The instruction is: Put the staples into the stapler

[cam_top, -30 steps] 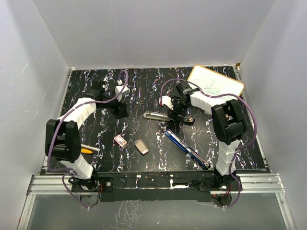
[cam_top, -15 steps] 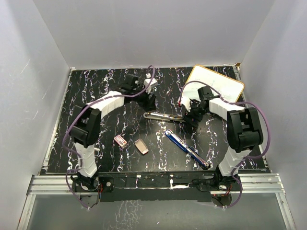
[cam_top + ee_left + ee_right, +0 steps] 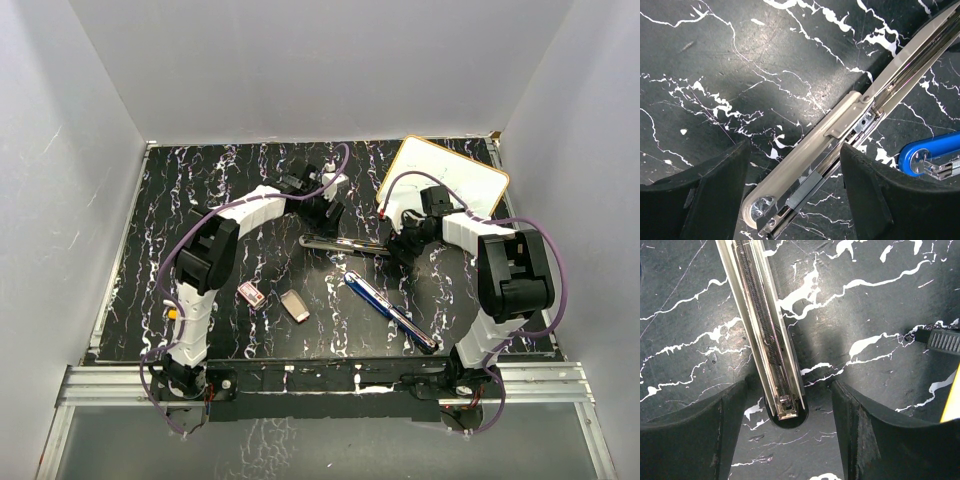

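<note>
Two long staplers lie on the black desk (image 3: 200,200), a beige-grey one opened out flat and a blue one. The beige-grey stapler (image 3: 340,243) lies near the middle of the desk, almost sideways in the top view. The blue stapler (image 3: 390,310) lies nearer the arm bases and to the right, on a slant.

The left hand (image 3: 333,212) is over the left end of the beige-grey stapler. In its wrist view the jaws are released and wide apart. The rounded end of the stapler (image 3: 840,130) lies across the gap between the two black fingers (image 3: 715,200), and its spring channel is visible. I cannot tell whether a finger touches it. The tip of the blue stapler (image 3: 930,157) shows at the right edge of this view, just beside the beige-grey one.

The right hand (image 3: 402,243) is over the right end of the beige-grey stapler. Its jaws are also released. In its wrist view the end of the stapler (image 3: 765,330) sits between the fingers (image 3: 690,440), with bare desk on both sides of it, so the hand grasps nothing.

The staples are well apart from both hands, at the near side of the desk. The red-pink box (image 3: 251,294) lies left of the blue stapler, and the tan-grey tray (image 3: 294,306) lies just beside the box, on its right. Neither touches either stapler.

A white board (image 3: 450,172) lies at the far right corner of the desk. An orange pen (image 3: 175,313) shows a little beside the left arm, near the left edge.
</note>
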Action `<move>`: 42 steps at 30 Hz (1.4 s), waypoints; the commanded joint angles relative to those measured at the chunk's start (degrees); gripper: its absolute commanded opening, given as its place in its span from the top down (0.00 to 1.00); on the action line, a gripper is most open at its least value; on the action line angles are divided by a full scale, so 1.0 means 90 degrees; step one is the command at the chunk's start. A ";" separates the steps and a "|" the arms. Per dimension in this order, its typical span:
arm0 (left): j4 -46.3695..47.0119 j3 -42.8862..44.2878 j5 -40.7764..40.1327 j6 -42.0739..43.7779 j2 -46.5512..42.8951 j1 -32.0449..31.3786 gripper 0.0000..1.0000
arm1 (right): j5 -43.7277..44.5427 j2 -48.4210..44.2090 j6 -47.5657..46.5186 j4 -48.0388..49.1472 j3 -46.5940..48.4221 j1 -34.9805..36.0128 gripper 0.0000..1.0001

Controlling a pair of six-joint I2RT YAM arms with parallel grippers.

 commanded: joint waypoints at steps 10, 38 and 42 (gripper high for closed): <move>-0.0513 0.0221 -0.0158 0.0278 -0.0075 -0.0071 0.30 | -0.0136 0.0108 0.0154 0.0410 0.0090 -0.0078 0.37; -0.0109 -0.1149 -0.0414 0.0095 -0.0027 -0.0115 0.49 | -0.1380 -0.0770 0.0135 -0.1087 0.1498 0.0147 0.78; 0.0041 -0.1359 -0.0324 0.0104 -0.0059 -0.0117 0.50 | -0.1855 -0.0799 0.0936 -0.0895 0.1704 0.0470 0.78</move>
